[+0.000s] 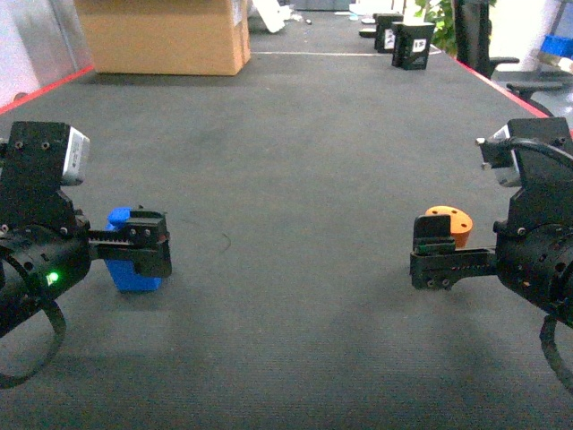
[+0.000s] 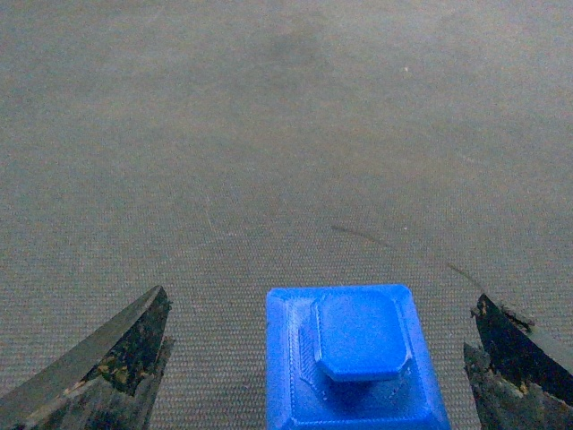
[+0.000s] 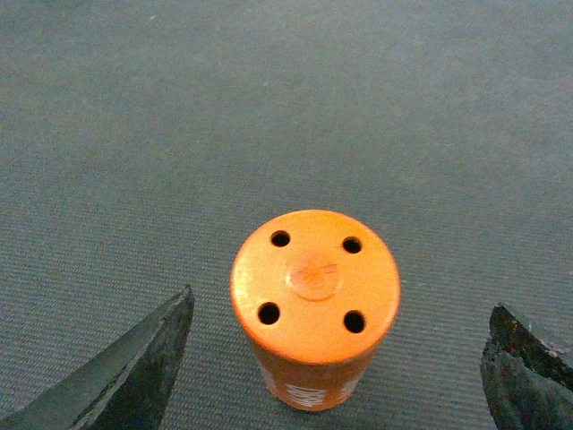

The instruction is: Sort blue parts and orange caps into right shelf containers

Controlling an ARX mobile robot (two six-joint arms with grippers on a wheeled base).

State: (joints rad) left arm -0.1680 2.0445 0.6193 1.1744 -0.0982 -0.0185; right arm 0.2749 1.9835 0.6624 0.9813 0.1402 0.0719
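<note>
A blue part (image 2: pixel 356 358), a square block with a raised octagonal top, rests on the dark mat between the spread fingers of my left gripper (image 2: pixel 319 300), which is open and not touching it. In the head view the blue part (image 1: pixel 134 273) lies under my left gripper (image 1: pixel 148 244) at the left. An orange cap (image 3: pixel 315 296) with several holes in its top stands upright between the wide-apart fingers of my open right gripper (image 3: pixel 340 300). The head view shows the orange cap (image 1: pixel 452 224) just behind my right gripper (image 1: pixel 434 255). The right shelf containers are partly in view.
A cardboard box (image 1: pixel 166 36) stands at the back left and black boxes (image 1: pixel 407 40) at the back right. Red edging (image 1: pixel 501 85) borders the dark mat (image 1: pixel 295 179). A small blue container (image 1: pixel 560 43) at the far right is partly in view.
</note>
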